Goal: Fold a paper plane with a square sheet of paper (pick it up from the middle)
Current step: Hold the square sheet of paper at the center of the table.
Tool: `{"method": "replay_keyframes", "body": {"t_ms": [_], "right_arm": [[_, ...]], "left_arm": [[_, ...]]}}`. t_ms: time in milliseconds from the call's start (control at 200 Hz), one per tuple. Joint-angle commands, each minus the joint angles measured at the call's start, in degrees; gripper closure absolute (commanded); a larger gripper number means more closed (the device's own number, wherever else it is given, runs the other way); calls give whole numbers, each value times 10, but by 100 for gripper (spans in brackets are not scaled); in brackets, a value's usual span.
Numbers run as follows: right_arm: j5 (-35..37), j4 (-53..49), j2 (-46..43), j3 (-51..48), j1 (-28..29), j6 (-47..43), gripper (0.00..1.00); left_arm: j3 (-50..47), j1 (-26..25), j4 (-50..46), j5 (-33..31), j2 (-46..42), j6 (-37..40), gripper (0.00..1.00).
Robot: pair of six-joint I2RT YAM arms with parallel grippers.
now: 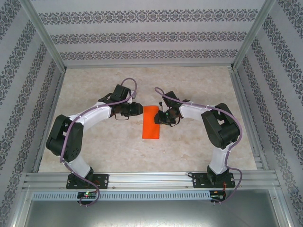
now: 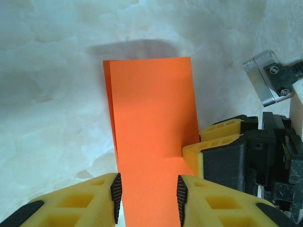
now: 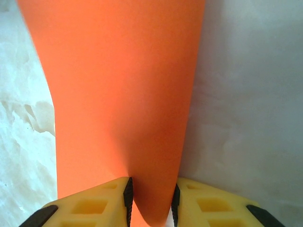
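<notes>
Orange-red paper lies folded in half, a long rectangle flat on the marble tabletop between the two arms. Left gripper stands partly open at one long edge, its black pads hovering well above the strip. Right gripper meets the opposite edge; its pads are narrowly apart with the paper running up between them, and I cannot tell whether they pinch it. The fold's far end shows two slightly offset layers.
</notes>
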Motion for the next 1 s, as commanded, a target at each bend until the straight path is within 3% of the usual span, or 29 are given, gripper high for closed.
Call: {"method": "replay_keyframes", "body": {"t_ms": [0,994], "right_arm": [[46,-37,17,9,2,-12,69],[80,-66,45,25,12,12,66]], "left_arm": [[-3,4,-16,0,-10,13,60],[-14,3,17,34,23,-6,60]]}}
